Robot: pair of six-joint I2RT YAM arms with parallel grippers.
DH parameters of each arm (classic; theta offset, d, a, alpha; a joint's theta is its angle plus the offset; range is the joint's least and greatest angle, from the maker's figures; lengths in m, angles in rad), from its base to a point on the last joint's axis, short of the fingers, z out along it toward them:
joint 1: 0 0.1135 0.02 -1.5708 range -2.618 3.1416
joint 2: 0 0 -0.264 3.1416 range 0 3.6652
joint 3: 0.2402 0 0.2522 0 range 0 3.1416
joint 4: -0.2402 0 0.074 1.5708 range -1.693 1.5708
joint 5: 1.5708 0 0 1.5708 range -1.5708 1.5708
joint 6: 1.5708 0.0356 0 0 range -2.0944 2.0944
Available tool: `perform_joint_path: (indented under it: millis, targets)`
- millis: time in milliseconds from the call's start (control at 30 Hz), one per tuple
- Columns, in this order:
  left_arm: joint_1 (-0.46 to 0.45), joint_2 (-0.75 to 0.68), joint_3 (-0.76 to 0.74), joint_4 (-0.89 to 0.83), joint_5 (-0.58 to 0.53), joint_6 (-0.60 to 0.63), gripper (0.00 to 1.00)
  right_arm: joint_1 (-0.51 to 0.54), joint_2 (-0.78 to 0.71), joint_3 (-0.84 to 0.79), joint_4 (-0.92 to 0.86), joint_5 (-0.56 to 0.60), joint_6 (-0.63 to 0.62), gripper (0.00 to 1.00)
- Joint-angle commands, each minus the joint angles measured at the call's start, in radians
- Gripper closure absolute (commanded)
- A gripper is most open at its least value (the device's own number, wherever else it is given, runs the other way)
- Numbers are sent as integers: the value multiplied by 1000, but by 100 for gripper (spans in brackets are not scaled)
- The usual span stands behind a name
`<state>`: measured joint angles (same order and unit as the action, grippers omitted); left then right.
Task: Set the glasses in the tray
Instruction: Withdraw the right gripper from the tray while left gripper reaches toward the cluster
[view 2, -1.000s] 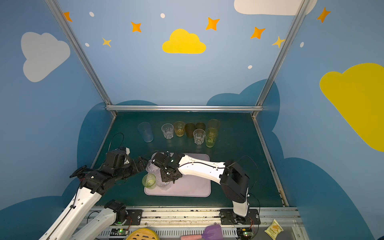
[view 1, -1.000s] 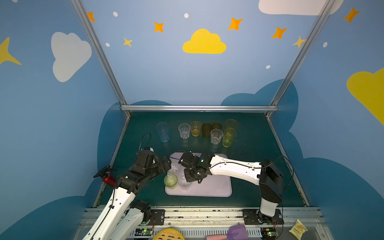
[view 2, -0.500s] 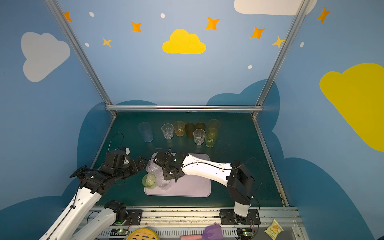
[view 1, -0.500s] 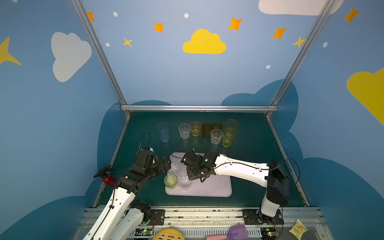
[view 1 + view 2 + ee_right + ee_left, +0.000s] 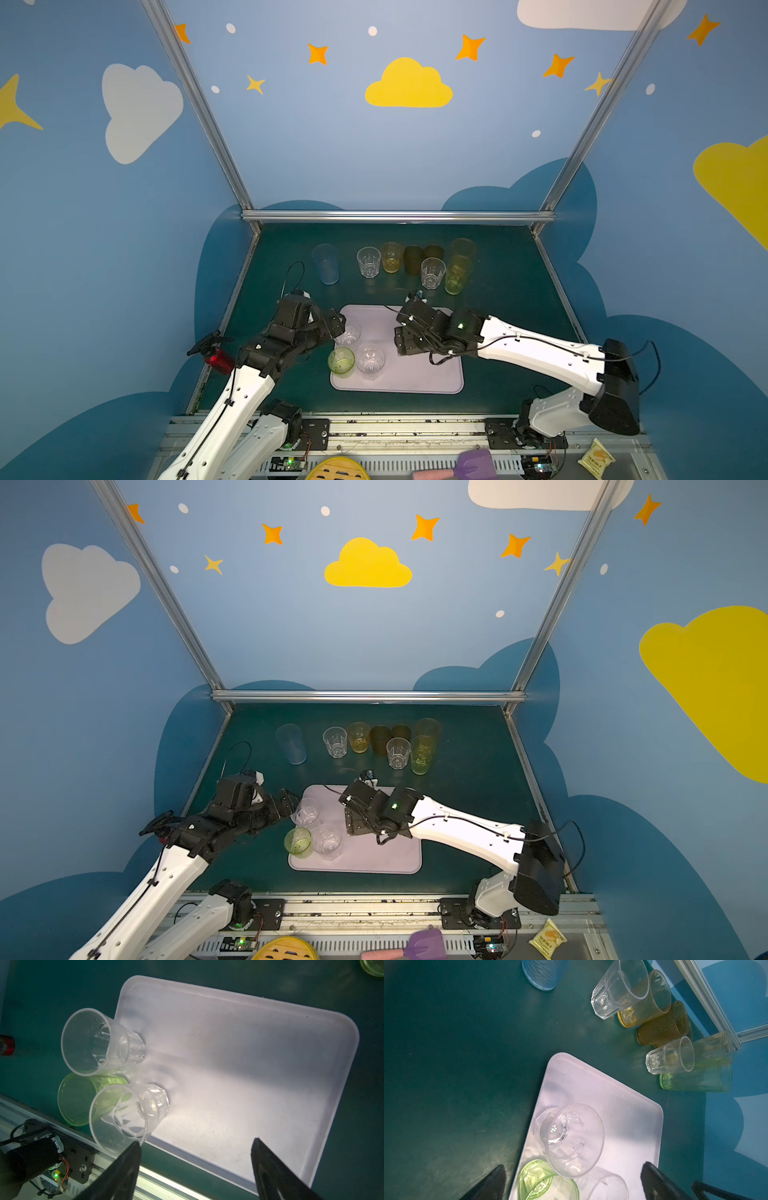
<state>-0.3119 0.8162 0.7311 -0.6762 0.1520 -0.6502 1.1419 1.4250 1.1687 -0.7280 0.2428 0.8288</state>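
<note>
The pale lilac tray lies mid-table. On its left part stand three short glasses: a clear one, a green one and another clear one. My right gripper hovers open over the tray, just right of them. In the right wrist view it holds nothing, and one finger sits beside the nearer clear glass. My left gripper is open at the tray's left edge, beside a clear glass. Several more glasses stand in a back row, from pale blue to yellow-green.
The green table is walled by blue panels with metal posts at the back. The front rail carries both arm bases. A purple spatula and a snack packet lie beyond the rail.
My right gripper has opened, let go of the clear glass on the tray and drawn back to the right. The left arm has stayed put.
</note>
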Motion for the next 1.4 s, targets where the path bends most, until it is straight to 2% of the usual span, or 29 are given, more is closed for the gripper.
perform_joint_path:
  millis: [0, 400, 967, 1200, 1367]
  targets:
    - [-16, 44, 41, 46, 9, -32, 0, -21, -79, -69, 87, 1, -19, 16]
    - [-141, 272, 172, 130, -110, -26, 0, -100, -385, -328, 196, 16, -37, 14]
    - [-146, 646, 479, 113, -199, 8, 0, -136, -705, -561, 221, 65, -52, 14]
    - [-145, 752, 570, 113, -203, 21, 0, -142, -840, -617, 209, 80, -70, 14]
    - [-144, 824, 668, 72, -268, 33, 1, -144, -893, -642, 186, 78, -59, 14]
